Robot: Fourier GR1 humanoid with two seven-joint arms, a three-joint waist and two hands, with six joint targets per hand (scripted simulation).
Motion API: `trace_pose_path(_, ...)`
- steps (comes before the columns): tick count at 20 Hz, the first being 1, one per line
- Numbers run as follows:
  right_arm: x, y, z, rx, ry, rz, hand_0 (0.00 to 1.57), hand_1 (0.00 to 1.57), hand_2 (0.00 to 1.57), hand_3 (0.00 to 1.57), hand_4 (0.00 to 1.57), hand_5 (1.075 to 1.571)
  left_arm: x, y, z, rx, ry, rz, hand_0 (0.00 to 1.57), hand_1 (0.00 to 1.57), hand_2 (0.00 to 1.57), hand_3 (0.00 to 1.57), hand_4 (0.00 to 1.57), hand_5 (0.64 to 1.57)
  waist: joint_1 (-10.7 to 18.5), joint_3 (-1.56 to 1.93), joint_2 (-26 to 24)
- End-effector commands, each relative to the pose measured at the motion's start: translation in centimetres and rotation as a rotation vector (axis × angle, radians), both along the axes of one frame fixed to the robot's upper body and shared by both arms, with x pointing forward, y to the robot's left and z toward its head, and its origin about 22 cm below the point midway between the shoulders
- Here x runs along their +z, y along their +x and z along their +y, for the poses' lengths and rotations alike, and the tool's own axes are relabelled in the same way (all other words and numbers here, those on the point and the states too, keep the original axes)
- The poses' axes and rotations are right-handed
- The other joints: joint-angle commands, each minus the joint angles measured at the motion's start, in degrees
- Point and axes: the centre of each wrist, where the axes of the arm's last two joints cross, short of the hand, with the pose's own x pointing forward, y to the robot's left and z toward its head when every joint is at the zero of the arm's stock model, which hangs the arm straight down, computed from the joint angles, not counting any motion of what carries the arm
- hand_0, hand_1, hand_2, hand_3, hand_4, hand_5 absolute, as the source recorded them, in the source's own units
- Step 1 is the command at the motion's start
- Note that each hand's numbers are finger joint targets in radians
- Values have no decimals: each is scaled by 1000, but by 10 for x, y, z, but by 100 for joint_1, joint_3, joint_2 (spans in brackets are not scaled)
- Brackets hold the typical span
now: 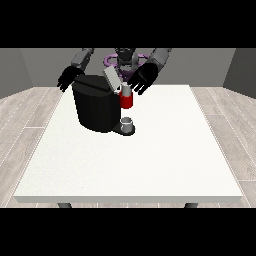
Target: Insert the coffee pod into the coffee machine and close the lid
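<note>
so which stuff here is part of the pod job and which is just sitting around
Part of the job:
- coffee machine
- its raised lid
- hand at the view's right, just above the machine's red part

Just there:
- small cup on the machine's base
- hand at the view's left
- white table

Matt black plastic-looking coffee machine (97, 107) w/ glossy red front, smooth matt white table (150, 155), wood-look floor (30, 107).
</note>
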Motion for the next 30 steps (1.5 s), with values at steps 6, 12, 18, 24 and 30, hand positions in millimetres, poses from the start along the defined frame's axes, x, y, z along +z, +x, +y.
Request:
trace_pose_path(6, -8, 1, -11, -25, 3, -12, 0, 0, 0, 0, 448, 1571, 2, 1, -8, 15, 22, 20, 1221, 1221, 1275, 1199, 488, 1571, 30, 0, 60)
trace_pose_path(12, -13, -3, -3, -3, 8, -16, 0, 0, 0, 0, 446, 1571, 9, 2, 1, 23, 2, 22, 1220, 1220, 1252, 1152, 467, 1571, -52, 0, 204)
trace_pose_path(18, -3, -3, 5, -6, -7, -18, 0, 0, 0, 0, 366, 1571, -8, 0, 3, 25, 31, -10, 1152, 1152, 1178, 1020, 450, 1571, -89, -1, 264)
trace_pose_path(24, 8, -1, -14, 27, -9, -6, 0, 0, 0, 0, 438, 1571, 0, 0, 15, 50, 58, 34, 1066, 1066, 1116, 945, 380, 1571, -139, 0, 63)
trace_pose_path(30, 0, -5, 13, -20, -12, 0, 0, 0, 0, 0, 458, 1571, -2, 0, 13, 19, 66, -8, 1066, 1066, 1115, 928, 371, 1571, 4, -2, 83)
